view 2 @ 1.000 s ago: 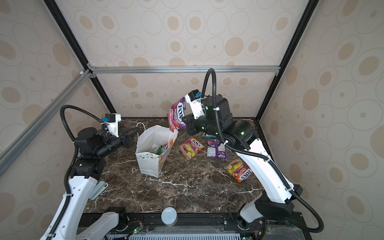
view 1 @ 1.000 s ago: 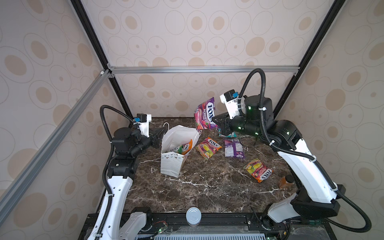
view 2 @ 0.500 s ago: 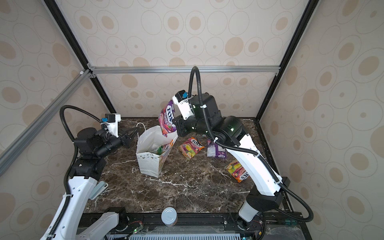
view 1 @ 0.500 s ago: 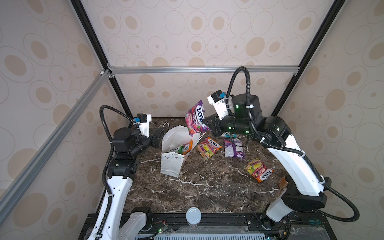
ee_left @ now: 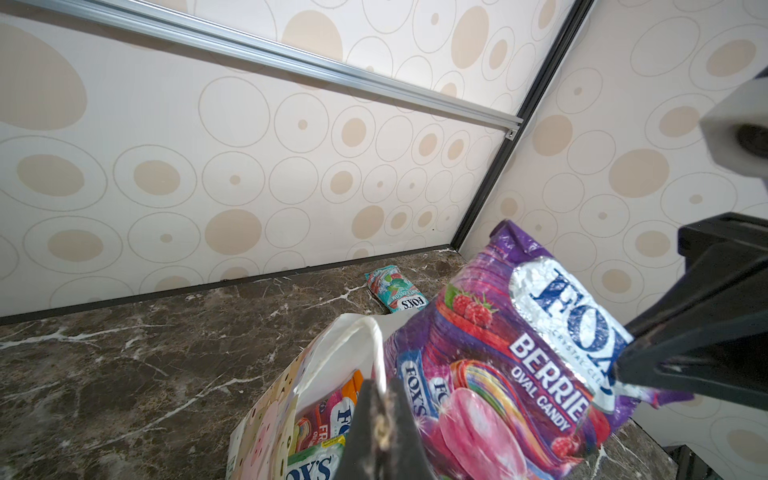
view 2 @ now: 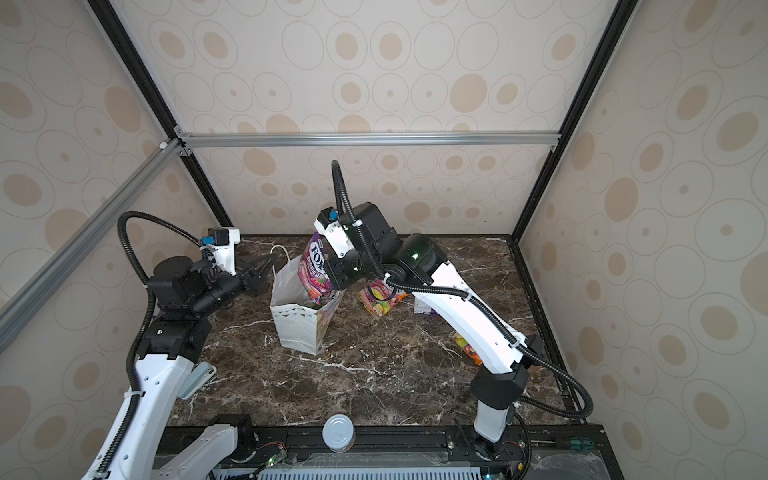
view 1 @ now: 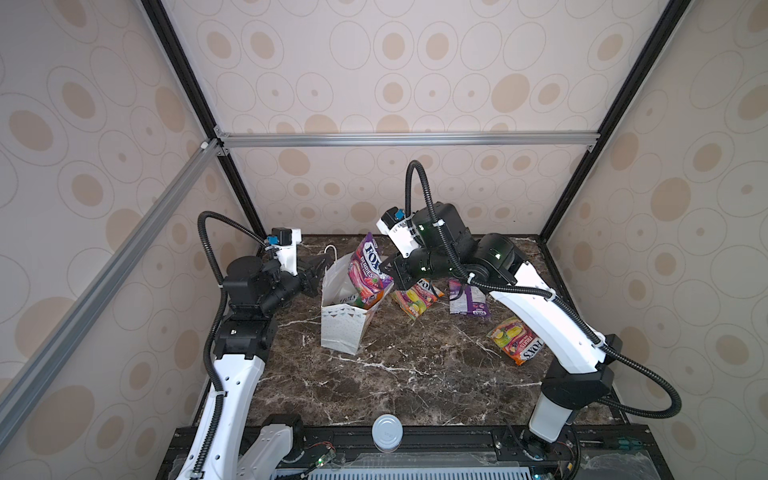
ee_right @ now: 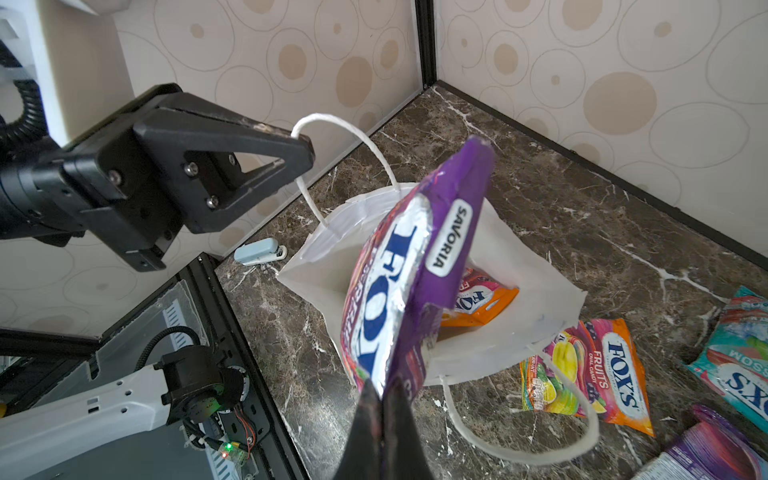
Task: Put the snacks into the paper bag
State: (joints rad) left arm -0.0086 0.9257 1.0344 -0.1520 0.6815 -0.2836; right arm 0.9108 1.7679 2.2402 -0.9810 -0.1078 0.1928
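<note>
Nearest us, a white cap (view 1: 387, 432) sat on the rail before the desk's (view 1: 415, 386) front edge. Farther in, by the right edge, lay a fruits packet (view 1: 515, 343). Left of the desk's middle stood the bag (view 1: 340, 332), open, with an orange packet (ee_right: 484, 303) inside. The left gripper (ee_left: 380, 415) was clamped shut on the bag's cord handle (ee_left: 328, 351) on its far left side. The right gripper (ee_right: 382, 399) pinched a berries packet (view 1: 368, 270) by one edge. The packet was tilted, its lower end within the bag's mouth and its top above the rim. Just right of the bag lay a second fruits packet (view 1: 415, 297), then a purple packet (view 1: 467, 297). A teal packet (ee_left: 397, 293) lay toward the far edge.
</note>
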